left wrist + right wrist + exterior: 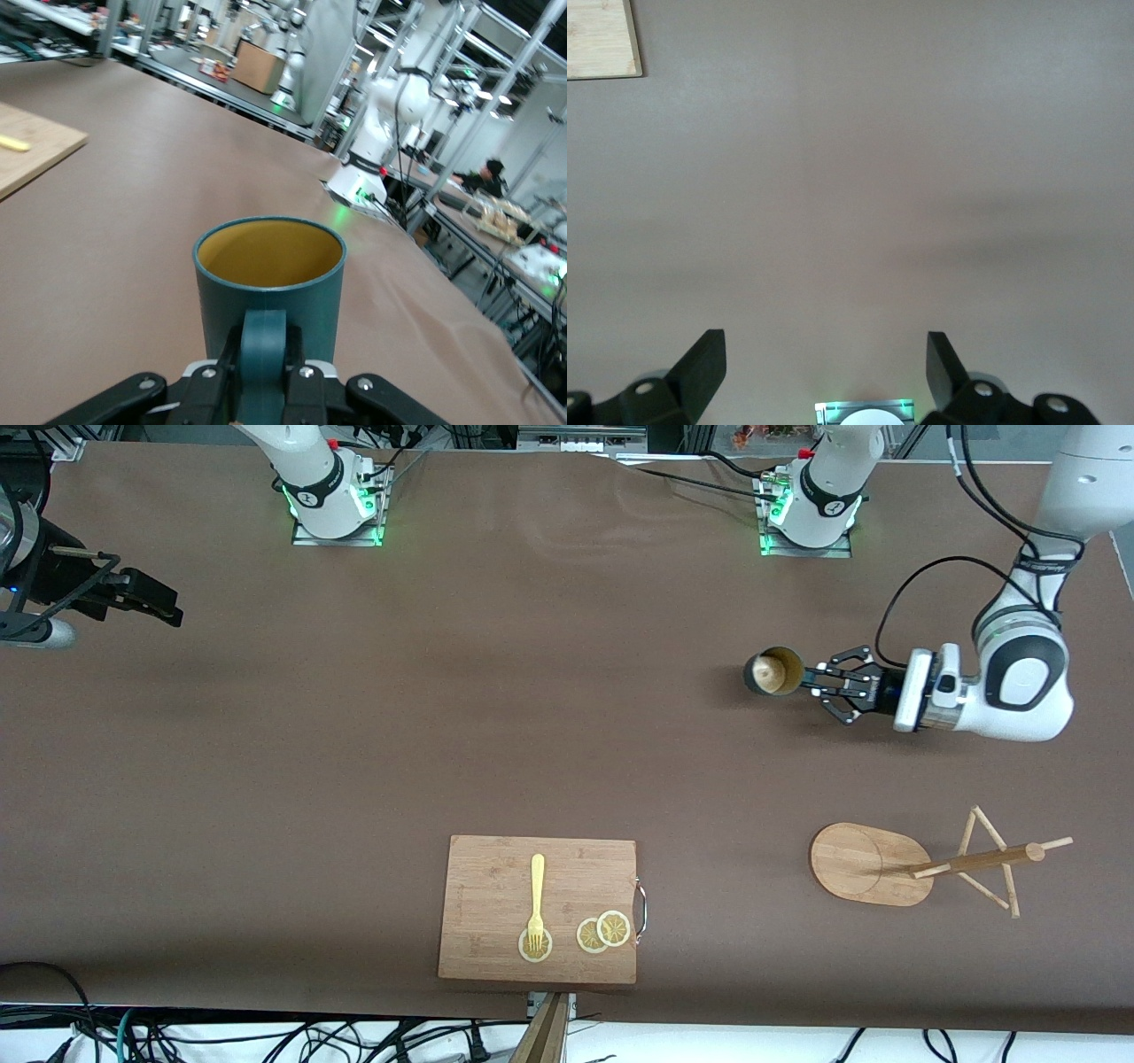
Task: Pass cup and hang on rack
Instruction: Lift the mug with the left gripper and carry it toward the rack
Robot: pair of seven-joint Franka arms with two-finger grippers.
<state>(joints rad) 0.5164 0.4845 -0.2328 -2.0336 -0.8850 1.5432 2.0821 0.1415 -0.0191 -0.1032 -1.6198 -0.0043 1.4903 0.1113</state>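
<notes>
The cup (pixel 773 671) is dark teal with a mustard-yellow inside. My left gripper (pixel 811 677) is shut on its handle and holds it upright, toward the left arm's end. In the left wrist view the cup (pixel 270 279) fills the middle and the fingers (pixel 306 390) clamp the handle. I cannot tell whether its base touches the table. The rack (pixel 961 861), a light wooden mug tree with an oval base (pixel 855 864), stands nearer to the front camera than the cup. My right gripper (pixel 168 607) waits open and empty at the right arm's end (pixel 824 341).
A wooden cutting board (pixel 539 908) lies near the front edge with a yellow fork (pixel 536 899) and lemon slices (pixel 602 932) on it. Its corner shows in the right wrist view (pixel 598 40) and in the left wrist view (pixel 27 146).
</notes>
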